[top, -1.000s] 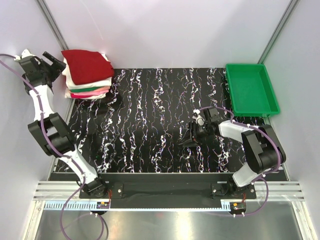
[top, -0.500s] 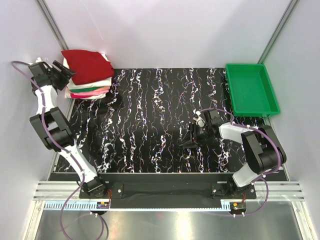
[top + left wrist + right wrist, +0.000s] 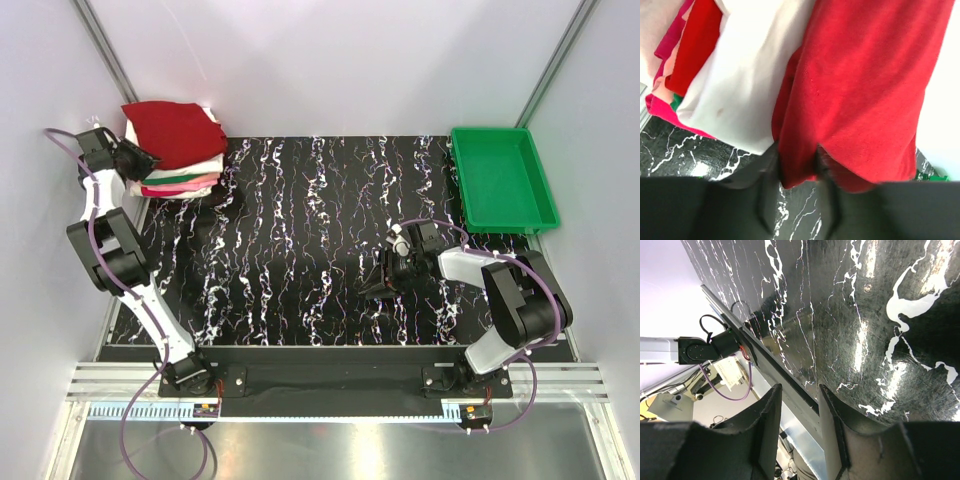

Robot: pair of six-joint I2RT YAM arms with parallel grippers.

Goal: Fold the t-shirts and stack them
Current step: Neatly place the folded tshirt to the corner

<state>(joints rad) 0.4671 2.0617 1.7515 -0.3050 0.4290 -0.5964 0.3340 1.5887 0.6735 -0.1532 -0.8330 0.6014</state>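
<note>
The left gripper (image 3: 796,161) sits at the far-left corner of the table (image 3: 300,230), its two fingers straddling the hanging lower edge of the deep red t-shirt (image 3: 865,90). The wrist view is blurred there, so it is not possible to tell whether they are pinching the cloth or only flanking it. Seen from above, this gripper points rightward into the left side of the stack (image 3: 180,178), and the red shirt lies on top, just right of the fingers, with its longer side running left to right away from them. Under it a white shirt (image 3: 750,85) and then pink and green layers show at the stack's edge. The right gripper (image 3: 380,286) is slightly parted and holds nothing. It hovers low over the table well apart from the stack, nearer the green tray (image 3: 500,180), so any tidying of the top shirt probably falls to the left arm.
</note>
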